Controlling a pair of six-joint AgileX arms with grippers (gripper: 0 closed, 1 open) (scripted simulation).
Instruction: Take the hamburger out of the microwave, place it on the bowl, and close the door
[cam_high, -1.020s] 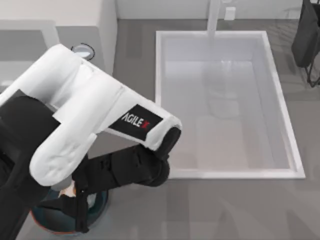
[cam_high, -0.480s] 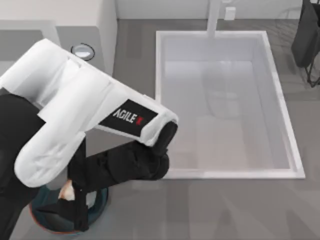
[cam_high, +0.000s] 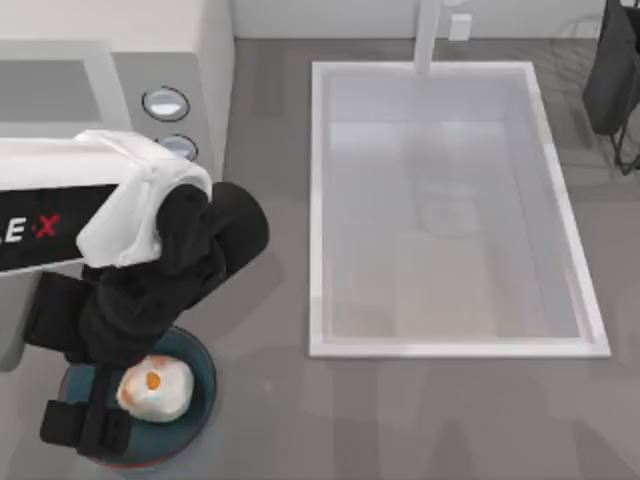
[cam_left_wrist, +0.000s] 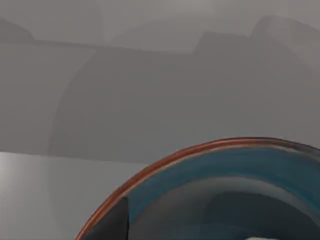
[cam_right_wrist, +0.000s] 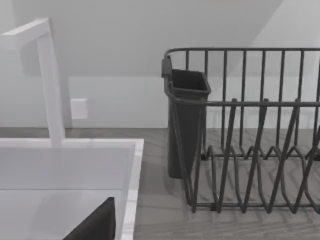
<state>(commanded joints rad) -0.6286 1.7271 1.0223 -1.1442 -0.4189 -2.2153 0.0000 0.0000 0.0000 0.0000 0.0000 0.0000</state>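
The hamburger (cam_high: 155, 388), whitish with an orange spot, lies in the teal bowl (cam_high: 200, 372) at the front left of the table. My left gripper (cam_high: 85, 428) hangs over the bowl's left part, just left of the hamburger, open and holding nothing. In the left wrist view one dark finger (cam_left_wrist: 110, 225) stands above the bowl's reddish rim (cam_left_wrist: 200, 149). The off-white microwave (cam_high: 215, 70) stands at the back left with two knobs (cam_high: 165, 103). My left arm hides only the lower part of the door; most of the grey panel shows above the arm. In the right wrist view, one finger (cam_right_wrist: 95, 227) of the parked right gripper shows.
A large white sink basin (cam_high: 320, 200) fills the table's middle, with a faucet (cam_high: 428, 35) at its back. A black dish rack (cam_right_wrist: 240, 130) with a cutlery cup stands at the back right. Bare grey table lies in front of the sink.
My left arm's white links swung left, uncovering the microwave's knobs. The gripper let go of the hamburger and shifted left; the hamburger now lies free in the bowl.
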